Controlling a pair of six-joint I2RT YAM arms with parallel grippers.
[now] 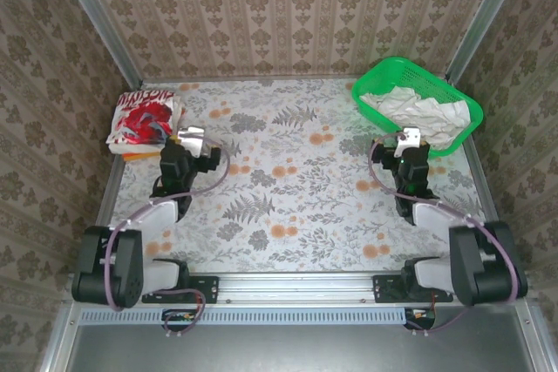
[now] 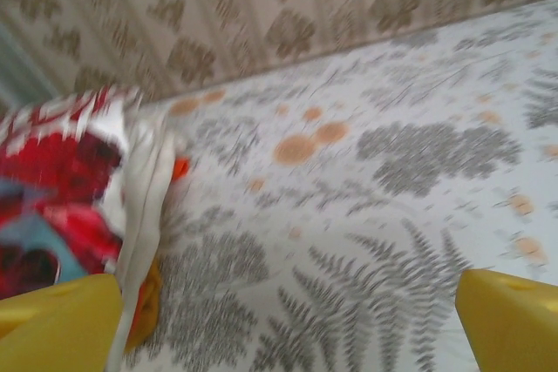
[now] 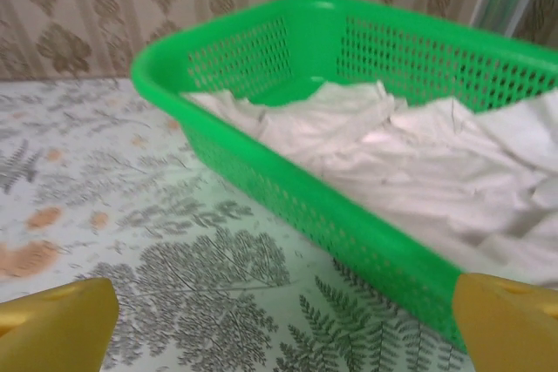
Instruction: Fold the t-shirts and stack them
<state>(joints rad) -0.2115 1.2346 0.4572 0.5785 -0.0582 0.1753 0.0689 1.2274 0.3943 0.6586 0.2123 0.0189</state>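
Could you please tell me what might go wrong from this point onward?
1. The open right pincer sits close to the green basket; reaching in, it could snag the mesh wall and drag the basket.
2. The off-white shirt lies crumpled, so a pinch may grab bunched layers.
3. The open left pincer is beside the folded printed shirt; a nudge could spoil its fold.

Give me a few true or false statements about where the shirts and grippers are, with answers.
1. The off-white t-shirt lies crumpled in the green basket. True.
2. The red-print t-shirt is in that basket too. False: it lies folded at the far left of the table.
3. The right gripper holds cloth. False: it is open and empty, near the basket.
4. The left gripper is open beside the red-print t-shirt. True.
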